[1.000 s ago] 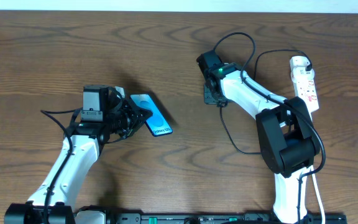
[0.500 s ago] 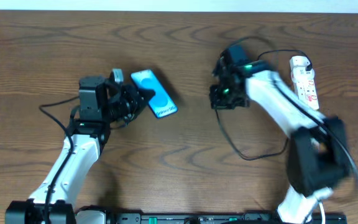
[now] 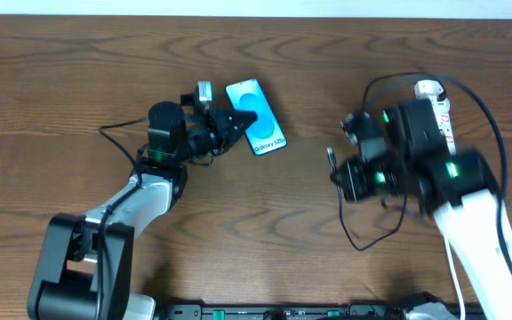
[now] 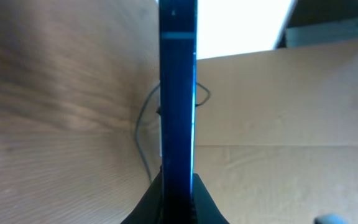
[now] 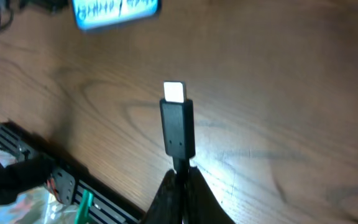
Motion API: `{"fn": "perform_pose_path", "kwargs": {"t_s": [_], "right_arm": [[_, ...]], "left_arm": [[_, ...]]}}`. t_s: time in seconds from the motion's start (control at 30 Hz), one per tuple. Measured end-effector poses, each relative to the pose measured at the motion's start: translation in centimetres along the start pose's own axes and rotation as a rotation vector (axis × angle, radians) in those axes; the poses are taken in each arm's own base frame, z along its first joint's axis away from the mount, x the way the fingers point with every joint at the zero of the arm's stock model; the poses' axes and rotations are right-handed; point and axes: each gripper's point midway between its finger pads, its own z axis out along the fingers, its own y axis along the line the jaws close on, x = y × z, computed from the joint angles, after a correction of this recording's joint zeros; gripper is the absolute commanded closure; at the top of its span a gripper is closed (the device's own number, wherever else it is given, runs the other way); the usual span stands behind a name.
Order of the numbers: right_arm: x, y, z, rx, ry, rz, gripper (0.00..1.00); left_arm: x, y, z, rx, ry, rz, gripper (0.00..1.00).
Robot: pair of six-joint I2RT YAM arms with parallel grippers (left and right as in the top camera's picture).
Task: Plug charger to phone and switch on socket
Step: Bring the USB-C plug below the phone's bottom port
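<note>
The left arm and right arm have white shells, black joints, black fingers; small green lights glow on the right.

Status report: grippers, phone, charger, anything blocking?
Left gripper shut on phone. Right gripper shut on charger tip, apart from phone, unplugged. Socket partly under right arm.

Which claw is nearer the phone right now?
Left: the left claw grips the phone by its edge. The right claw holds the charger tip, well apart from it.
</note>
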Motion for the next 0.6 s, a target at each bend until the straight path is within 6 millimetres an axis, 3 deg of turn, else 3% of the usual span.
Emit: {"fn": "perform_pose_path", "kwargs": {"t_s": [0.1,0.23,0.47,0.6], "right_arm": [[1.5,0.2,0.2,-0.021,-0.085,-0.016,0.99],[2.5,2.1,1.9,-0.109,-0.187,-0.084,0.99],[3.9,5.4,5.4,-0.213,-0.143,-0.145,0.99],[3.9,5.6,7.2,-0.216,-0.095,-0.116,0.99]], "left_arm": [[-0.2,-1.2,0.0,0.047,-0.005,0.033,0.93],[-0.1,-2.7,-0.1,0.102,0.009,0.064,0.93],[1.9,-3.7,-0.1,0.151,0.115,0.080,0.92],[2.7,-5.1,-0.4,0.206,0.155,0.135,0.93]]}}
